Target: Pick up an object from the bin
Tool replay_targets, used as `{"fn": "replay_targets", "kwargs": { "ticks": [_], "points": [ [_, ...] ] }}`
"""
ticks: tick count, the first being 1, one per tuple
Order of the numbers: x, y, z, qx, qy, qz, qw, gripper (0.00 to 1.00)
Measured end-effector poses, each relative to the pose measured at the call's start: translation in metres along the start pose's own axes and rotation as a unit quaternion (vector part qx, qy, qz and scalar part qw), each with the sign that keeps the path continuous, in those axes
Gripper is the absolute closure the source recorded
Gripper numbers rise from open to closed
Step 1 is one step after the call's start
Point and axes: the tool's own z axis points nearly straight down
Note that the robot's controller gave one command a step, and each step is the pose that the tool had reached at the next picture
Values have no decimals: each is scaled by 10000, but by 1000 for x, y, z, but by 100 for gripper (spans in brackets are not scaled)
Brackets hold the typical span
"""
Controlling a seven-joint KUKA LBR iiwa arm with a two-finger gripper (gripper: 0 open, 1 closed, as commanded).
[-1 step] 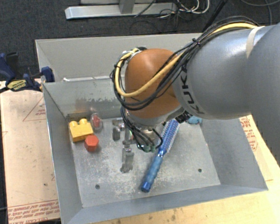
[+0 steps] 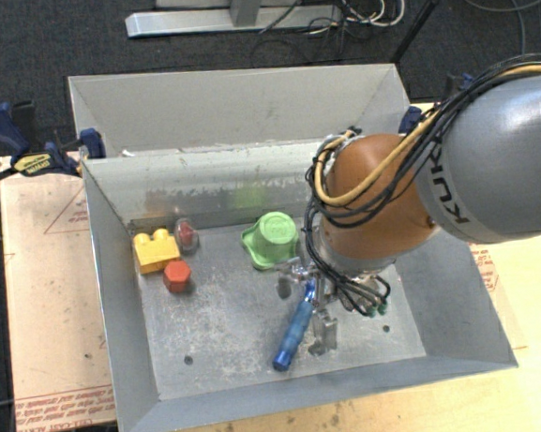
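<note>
The gripper is low in the grey bin, right over a blue pen-like stick. The stick lies flat on the bin floor. Its upper end is tucked under the gripper, and its lower end pokes out past the gripper towards the near wall. The metal of the gripper crowds the stick's top half, so I cannot tell whether it is spread wide, narrowed, or already pressing on the stick.

The step in hand looks like the grasp itself. To do it well, the gripper should close across the stick's thin width rather than along its length. It should also bite closer to the stick's middle than to the end it now covers. A long, smooth barrel caught near one end is likely to droop or swivel as it lifts. The gripper should go down until it is touching the floor, or just above it, because a round barrel can roll out from under a shallow pinch.

An upturned green cup stands just beyond the gripper, on its far-wall side. It is near enough that any sideways correction should go away from it. The red block and yellow toy brick lie well apart from the gripper, on the side away from the arm, and are no hindrance. A straight, vertical lift seems the safest exit.
</note>
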Motion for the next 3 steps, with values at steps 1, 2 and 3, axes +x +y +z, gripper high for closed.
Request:
{"fn": "replay_targets", "kwargs": {
  "ticks": [1, 2, 3],
  "points": [
    [-6, -2, 68, -15, -10, -2351, 9720, 0],
    [-7, -3, 66, -11, -23, -2344, 9721, 100],
    [-21, -12, -74, 12, -72, -2473, 9689, 100]
  ]
}}
